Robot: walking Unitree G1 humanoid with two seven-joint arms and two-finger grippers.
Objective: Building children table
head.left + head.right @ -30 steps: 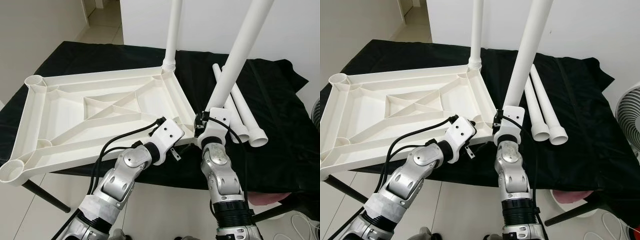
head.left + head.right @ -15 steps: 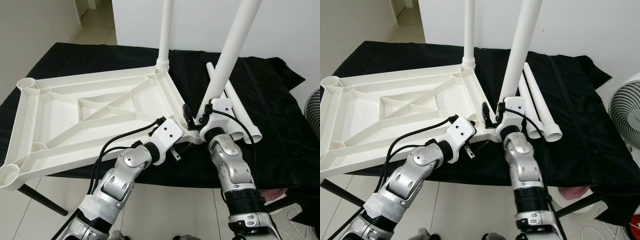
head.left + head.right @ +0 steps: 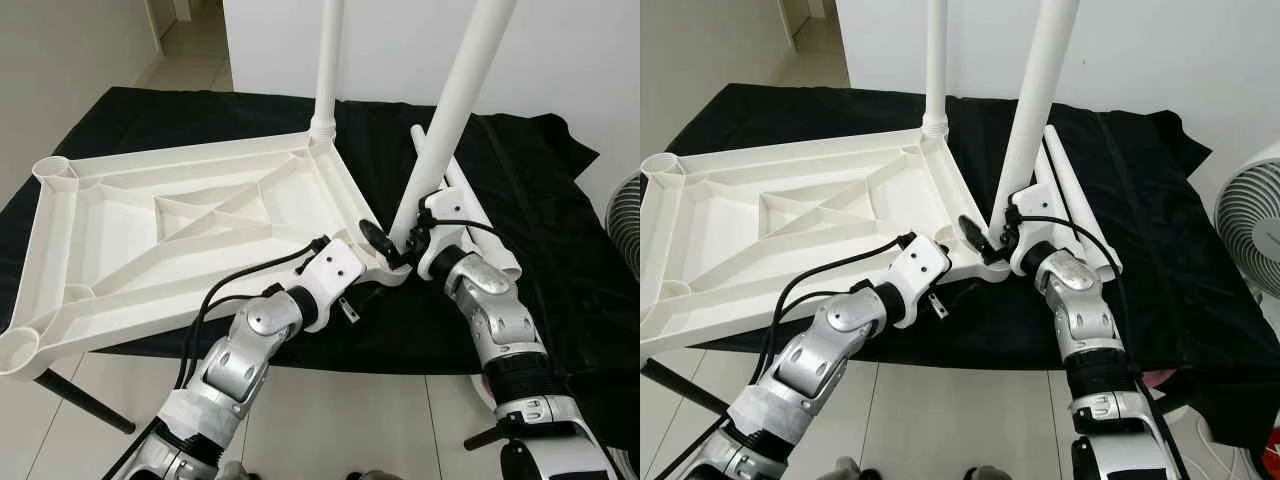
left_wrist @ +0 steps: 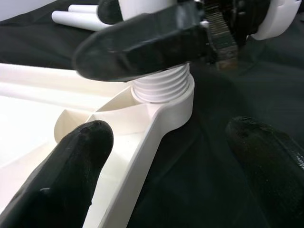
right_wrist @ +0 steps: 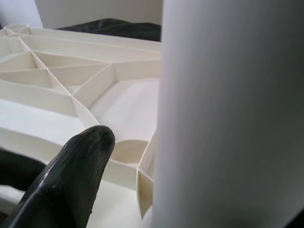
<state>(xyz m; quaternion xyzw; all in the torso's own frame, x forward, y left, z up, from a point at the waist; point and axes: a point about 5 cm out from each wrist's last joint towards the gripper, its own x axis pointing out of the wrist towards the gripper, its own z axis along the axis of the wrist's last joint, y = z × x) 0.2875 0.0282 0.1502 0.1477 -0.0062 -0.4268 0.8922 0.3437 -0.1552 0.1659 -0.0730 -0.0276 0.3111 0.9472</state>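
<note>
Black cloth covers the bench (image 3: pixel 200 110), which stands on a pale tiled floor (image 3: pixel 330 420) before a white wall (image 3: pixel 600 60). On the cloth lies the white plastic rectangular tabletop, upside down with its ribbed underside up (image 3: pixel 190 235), its near-left corner overhanging the bench edge. One white plastic tube leg (image 3: pixel 328 60) stands upright in the far-right corner socket. A second white plastic tube leg (image 3: pixel 455 95) stands tilted in the near-right corner socket (image 4: pixel 164 97), where its threaded end shows partly above the socket rim. Two loose white tube legs (image 3: pixel 470 215) lie side by side on the cloth just right of the tabletop. The right tool (image 3: pixel 398 243) is open around the lower end of the tilted leg just above the socket, one black finger (image 4: pixel 142 40) reaching across the tube. The left tool (image 4: pixel 166 161) sits at the near-right corner of the tabletop with its fingers spread wide, one over the tabletop's inner side and the other over the black cloth outside it; it grips nothing. A white fan (image 3: pixel 1250 235) stands on the floor to the right of the bench.
</note>
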